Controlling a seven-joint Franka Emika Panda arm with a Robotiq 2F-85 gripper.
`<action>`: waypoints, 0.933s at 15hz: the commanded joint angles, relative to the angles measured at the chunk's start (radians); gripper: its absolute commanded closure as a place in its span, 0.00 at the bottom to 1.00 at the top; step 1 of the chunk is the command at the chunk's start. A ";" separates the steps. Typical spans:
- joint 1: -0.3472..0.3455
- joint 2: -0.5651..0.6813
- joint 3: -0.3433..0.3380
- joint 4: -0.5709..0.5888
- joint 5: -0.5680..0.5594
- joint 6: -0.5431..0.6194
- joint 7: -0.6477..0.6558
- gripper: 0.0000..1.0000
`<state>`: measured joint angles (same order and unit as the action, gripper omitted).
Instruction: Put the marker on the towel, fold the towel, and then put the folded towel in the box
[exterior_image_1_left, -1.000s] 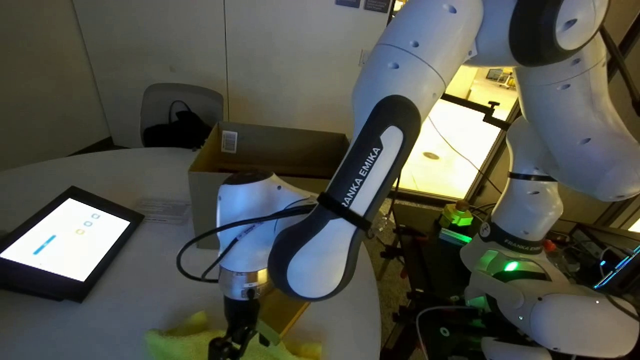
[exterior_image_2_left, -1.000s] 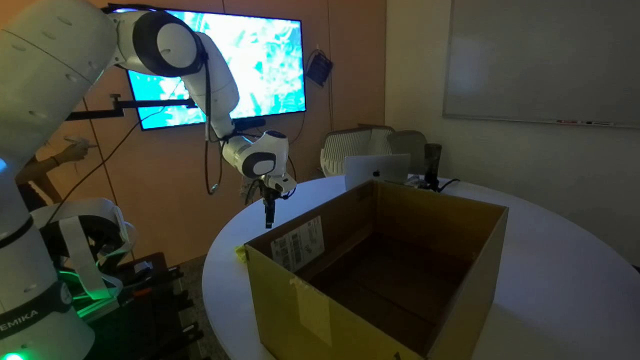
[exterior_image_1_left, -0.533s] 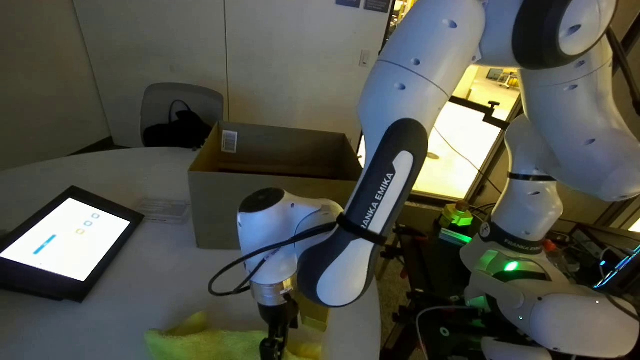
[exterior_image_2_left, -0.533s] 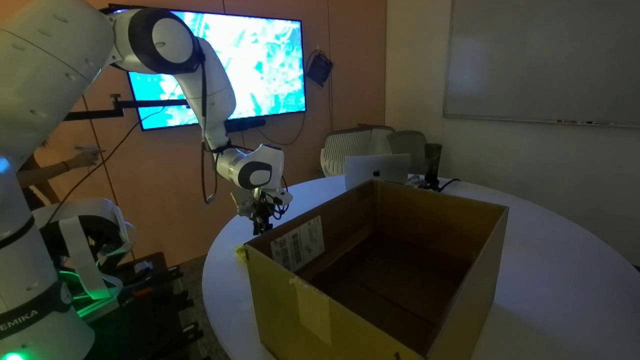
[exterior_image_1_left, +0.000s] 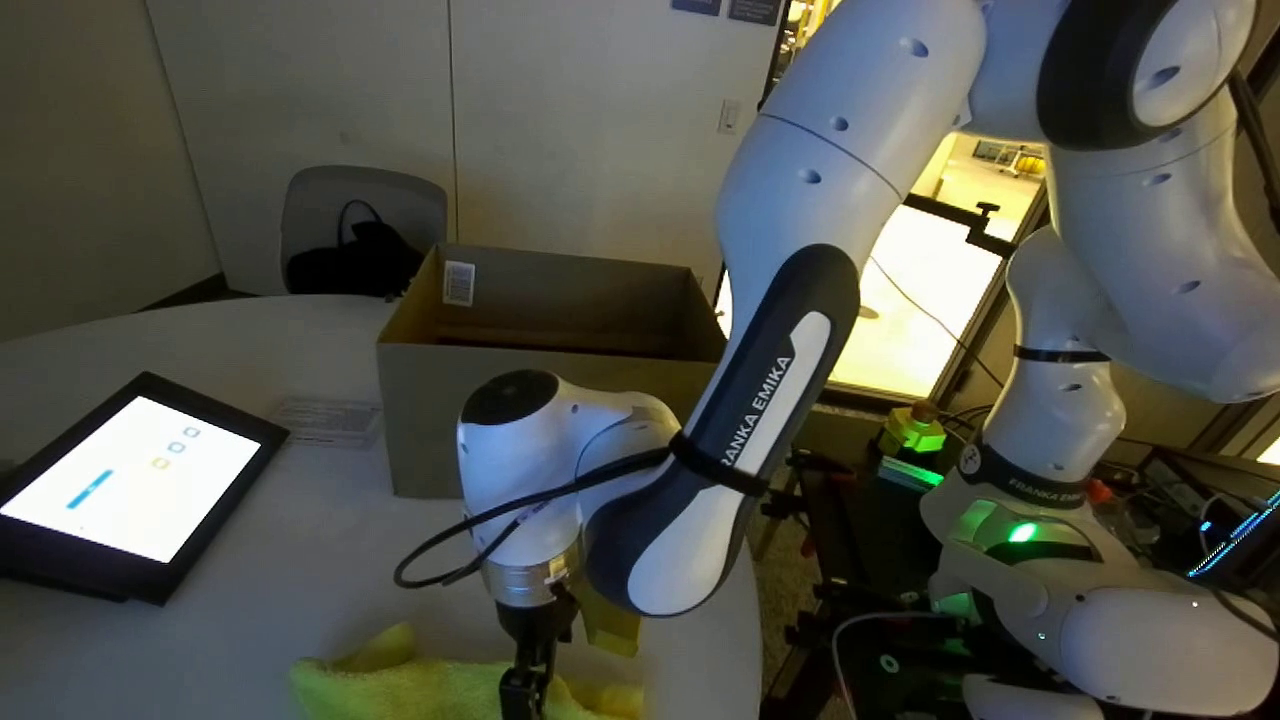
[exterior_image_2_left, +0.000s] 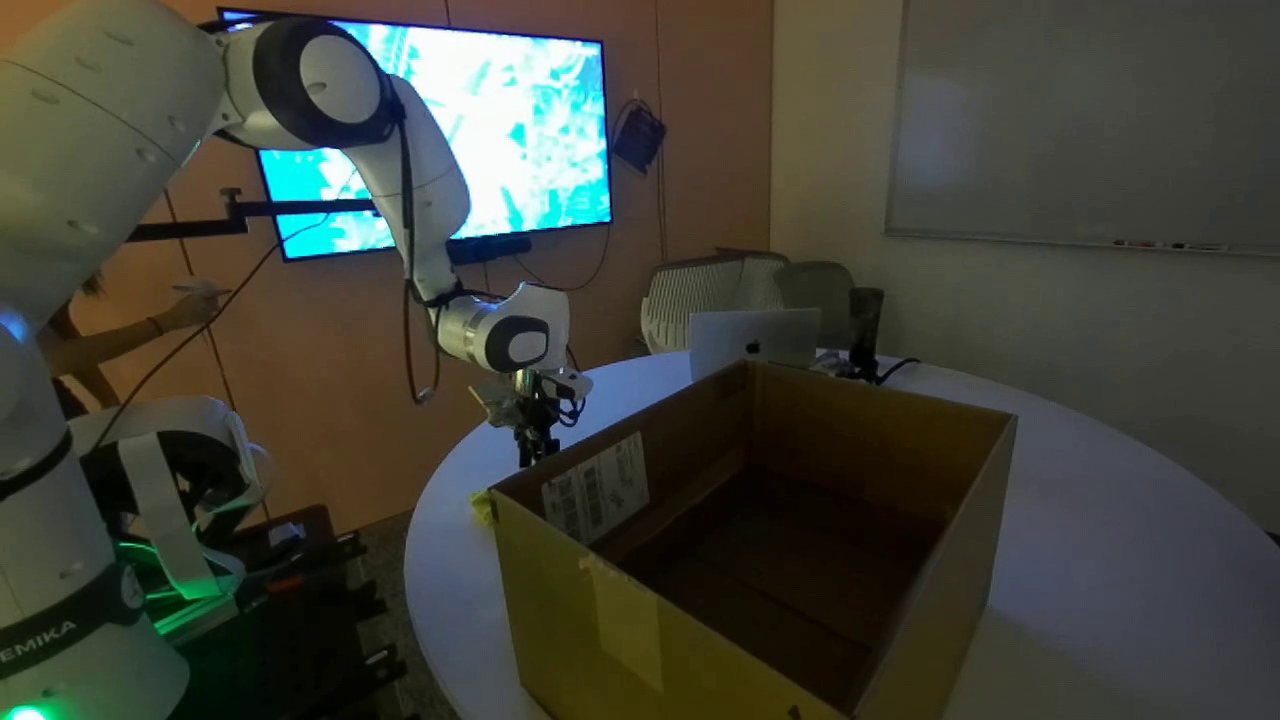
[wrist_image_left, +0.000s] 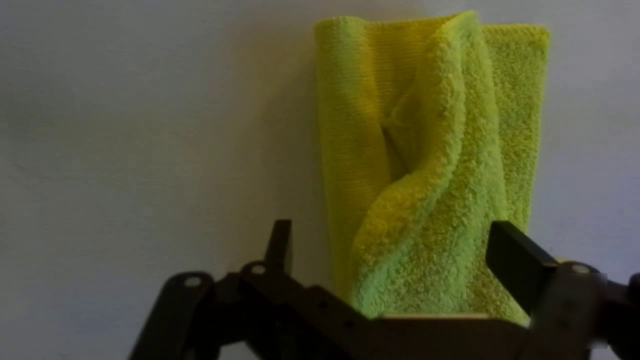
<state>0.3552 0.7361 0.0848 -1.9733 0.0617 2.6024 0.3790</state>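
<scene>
Wrist cam first: the gripper is spread wide with nothing in its grasp. The towel lies across most of that gap and on ahead, long axis running away from the palm as far as I can see. One finger hangs off the towel's edge over the table, the other overlaps the opposite edge, so imo closing here would squeeze it across its width. Can't tell if either touches cloth, and the palm hides the near end. No marker visible; maybe inside a fold, no idea.

In an exterior view the box stands beyond the gripper, and the frame's bottom cuts off the towel.

In an exterior view the box blocks nearly all of it; just a yellow towel corner pokes out.
</scene>
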 joint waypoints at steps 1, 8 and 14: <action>0.009 0.017 -0.008 0.049 -0.005 0.014 0.000 0.00; 0.000 0.111 -0.008 0.155 0.020 0.087 0.012 0.00; 0.020 0.184 -0.036 0.199 0.003 0.117 0.009 0.00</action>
<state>0.3540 0.8770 0.0731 -1.8122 0.0675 2.6986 0.3832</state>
